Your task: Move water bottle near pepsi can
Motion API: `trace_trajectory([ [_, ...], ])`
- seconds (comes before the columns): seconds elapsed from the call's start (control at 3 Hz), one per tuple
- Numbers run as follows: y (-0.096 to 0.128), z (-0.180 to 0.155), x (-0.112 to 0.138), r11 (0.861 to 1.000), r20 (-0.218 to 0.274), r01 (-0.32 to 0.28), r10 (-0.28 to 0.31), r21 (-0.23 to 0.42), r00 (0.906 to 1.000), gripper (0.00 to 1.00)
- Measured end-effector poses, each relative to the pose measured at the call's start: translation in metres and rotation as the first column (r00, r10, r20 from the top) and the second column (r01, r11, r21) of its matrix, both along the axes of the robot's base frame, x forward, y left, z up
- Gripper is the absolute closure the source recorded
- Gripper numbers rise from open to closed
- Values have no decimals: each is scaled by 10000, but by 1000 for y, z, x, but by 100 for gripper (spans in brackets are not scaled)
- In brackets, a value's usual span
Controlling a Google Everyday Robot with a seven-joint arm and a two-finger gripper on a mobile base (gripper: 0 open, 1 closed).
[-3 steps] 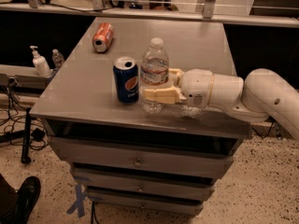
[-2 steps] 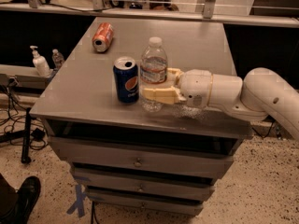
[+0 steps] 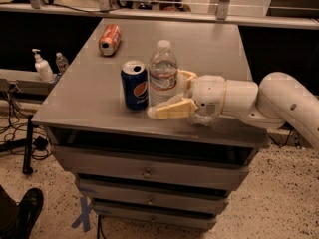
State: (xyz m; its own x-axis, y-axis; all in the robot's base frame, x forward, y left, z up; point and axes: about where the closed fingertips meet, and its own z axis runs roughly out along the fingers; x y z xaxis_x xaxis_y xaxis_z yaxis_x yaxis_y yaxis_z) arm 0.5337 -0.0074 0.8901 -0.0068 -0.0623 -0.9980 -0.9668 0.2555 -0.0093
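The water bottle [image 3: 162, 68], clear ribbed plastic with a white cap, stands upright on the grey cabinet top [image 3: 89, 98], right next to the pepsi can [image 3: 134, 86], which stands just to its left. My gripper [image 3: 167, 94] reaches in from the right with its cream fingers [image 3: 172, 109] on either side of the bottle's lower half. One finger lies in front of the bottle and the other behind it, both opened wide around it. The bottle's base is hidden behind the front finger.
An orange can [image 3: 109, 39] lies on its side at the back left of the top. A white pump bottle [image 3: 42, 67] and a tiny clear bottle [image 3: 62, 62] stand on a lower shelf at left. Drawers [image 3: 147, 172] sit below the top.
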Motion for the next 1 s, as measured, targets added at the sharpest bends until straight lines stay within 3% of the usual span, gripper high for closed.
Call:
trace_trajectory([
  [0.33,-1,1,0,10000,16,-7,7,-11,10000,0],
  [0.67,-18,17,1,9995,402,255,-246,-209,9989,0],
  [1.0,-52,52,4,9954,1152,762,-691,-579,9909,0],
])
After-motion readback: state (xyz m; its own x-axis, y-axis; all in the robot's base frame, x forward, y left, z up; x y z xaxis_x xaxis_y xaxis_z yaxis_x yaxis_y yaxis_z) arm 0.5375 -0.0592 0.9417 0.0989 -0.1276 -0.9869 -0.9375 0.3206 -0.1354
